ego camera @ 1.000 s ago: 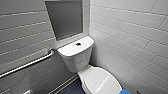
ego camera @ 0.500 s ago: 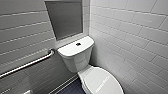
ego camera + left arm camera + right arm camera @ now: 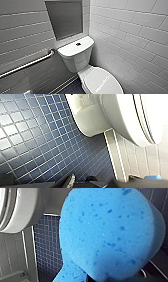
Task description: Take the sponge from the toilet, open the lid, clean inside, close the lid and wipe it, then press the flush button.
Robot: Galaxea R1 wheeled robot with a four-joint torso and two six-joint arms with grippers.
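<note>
The white toilet stands in the corner, and its lid lies shut over the bowl. The small dark flush button sits in the middle of the tank top. In the right wrist view the bright blue sponge looms close to the camera, with my right gripper shut on its lower end beside the toilet's rim. My left gripper hangs low and open over the floor, next to the underside of the bowl, with nothing in it.
A steel grab rail runs along the grey tiled wall left of the tank. A flat grey framed panel sits above the tank. White tiled wall closes the right side. The floor is small dark blue tiles.
</note>
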